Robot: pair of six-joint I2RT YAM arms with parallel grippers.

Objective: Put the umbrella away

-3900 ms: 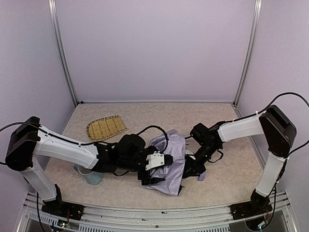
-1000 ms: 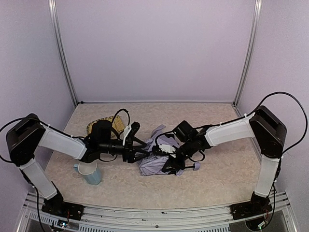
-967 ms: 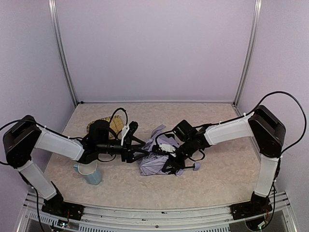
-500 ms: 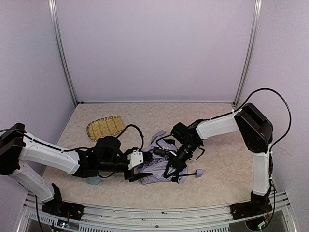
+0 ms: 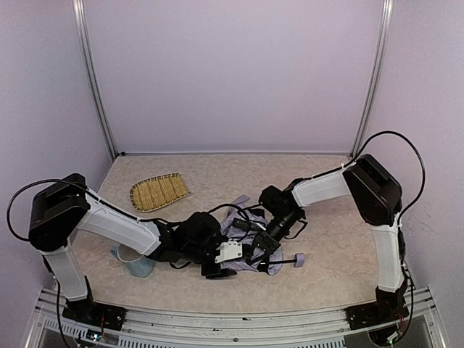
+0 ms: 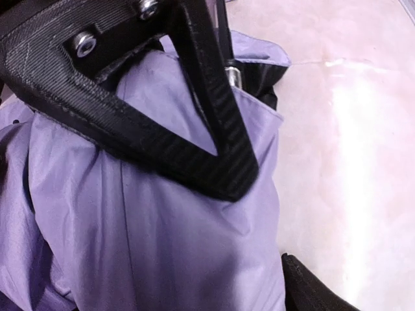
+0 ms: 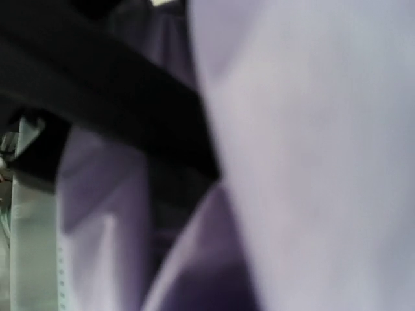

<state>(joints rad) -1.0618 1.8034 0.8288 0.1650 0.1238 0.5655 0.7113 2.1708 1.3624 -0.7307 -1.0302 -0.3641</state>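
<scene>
The umbrella (image 5: 250, 255) lies crumpled on the table at centre front, lavender fabric with black lining showing. Its thin black shaft runs right to the lavender handle knob (image 5: 299, 259). My left gripper (image 5: 233, 255) is pushed into the bundle from the left. In the left wrist view the fabric (image 6: 162, 246) fills the left part of the frame, and my left gripper (image 6: 269, 227) has one finger on top of the bundle and the other at its lower right. My right gripper (image 5: 267, 243) is buried in the fabric from the right. The right wrist view is blurred fabric (image 7: 311, 142), with a dark gripper finger across the upper left.
A woven bamboo tray (image 5: 159, 191) lies at the back left. A pale blue cup (image 5: 134, 261) stands at the front left, close under my left arm. Enclosure walls close in the table on three sides.
My left gripper has moved down and slightly left. The right gripper has shifted slightly left. The fabric is bunched tighter, and the handle knob has stayed in place.
</scene>
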